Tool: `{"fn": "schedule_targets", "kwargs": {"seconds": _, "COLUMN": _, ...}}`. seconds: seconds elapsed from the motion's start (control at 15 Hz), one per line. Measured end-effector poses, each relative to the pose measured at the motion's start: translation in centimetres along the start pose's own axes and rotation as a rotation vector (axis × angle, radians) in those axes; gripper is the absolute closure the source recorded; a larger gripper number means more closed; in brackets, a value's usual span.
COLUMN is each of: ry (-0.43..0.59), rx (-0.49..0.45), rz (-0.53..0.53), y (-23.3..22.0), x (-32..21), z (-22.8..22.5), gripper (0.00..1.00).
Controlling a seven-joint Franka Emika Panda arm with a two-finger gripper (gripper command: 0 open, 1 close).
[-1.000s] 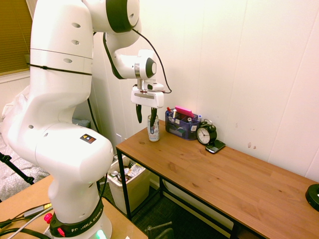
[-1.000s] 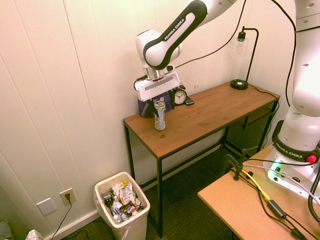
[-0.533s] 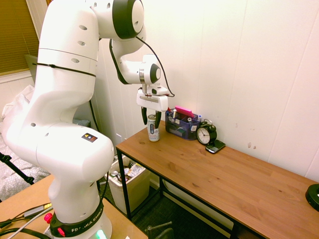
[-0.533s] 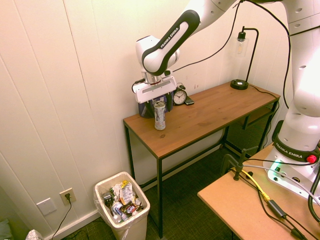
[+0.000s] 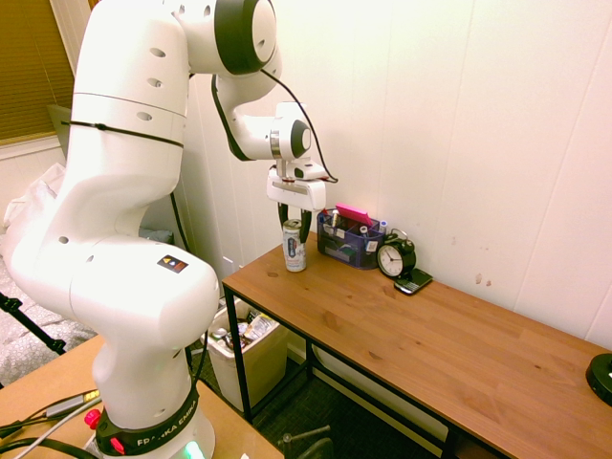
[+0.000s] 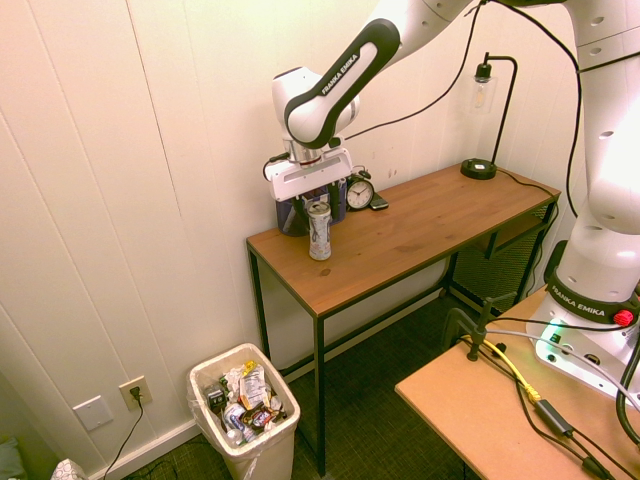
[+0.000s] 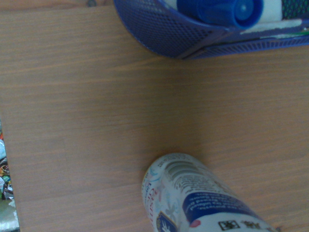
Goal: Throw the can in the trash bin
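Lowered since before, fingers (image 5: 295, 228) now flank the can (image 5: 294, 247).

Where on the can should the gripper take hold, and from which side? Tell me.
Grip the can on its upper body just below the metal top, coming straight down from above. It stands upright near the desk corner, slim enough to fit between the fingers. The gripper already hangs over it. The blue organiser stands close behind, so a sideways approach looks tighter.
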State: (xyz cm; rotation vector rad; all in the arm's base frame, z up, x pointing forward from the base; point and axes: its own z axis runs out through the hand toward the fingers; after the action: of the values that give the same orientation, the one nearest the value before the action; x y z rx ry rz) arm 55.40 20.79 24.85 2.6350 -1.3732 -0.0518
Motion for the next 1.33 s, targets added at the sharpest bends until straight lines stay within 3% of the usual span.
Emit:
{"fn": "schedule_targets", "kwargs": {"seconds": 0.53, "ry": -0.012, "rx": 0.029, "rz": 0.007, "y": -0.1, "x": 0.0, "z": -0.8, "gripper": 1.0}}
{"fn": "schedule_targets", "kwargs": {"seconds": 0.73, "ry": -0.015, "rx": 0.111, "rz": -0.01, "y": 0.0, "x": -1.8, "z": -5.9, "gripper": 1.0}}
{"fn": "schedule_targets", "kwargs": {"seconds": 1.0, "ry": 0.024, "rx": 0.188, "rz": -0.11, "y": 0.6, "x": -10.8, "z": -16.4, "gripper": 1.0}}
{"fn": "schedule_targets", "kwargs": {"seconds": 1.13, "ry": 0.05, "rx": 0.173, "rz": -0.148, "y": -0.9, "x": -15.5, "z": -18.1, "gripper": 1.0}}
{"fn": "schedule_targets", "kwargs": {"seconds": 1.27, "ry": 0.05, "rx": 0.139, "rz": -0.185, "y": -3.6, "x": -18.8, "z": -16.7, "gripper": 1.0}}
{"fn": "schedule_targets", "kwargs": {"seconds": 1.33, "ry": 0.051, "rx": 0.116, "rz": -0.199, "y": -5.2, "x": -19.9, "z": -15.4, "gripper": 0.0}}
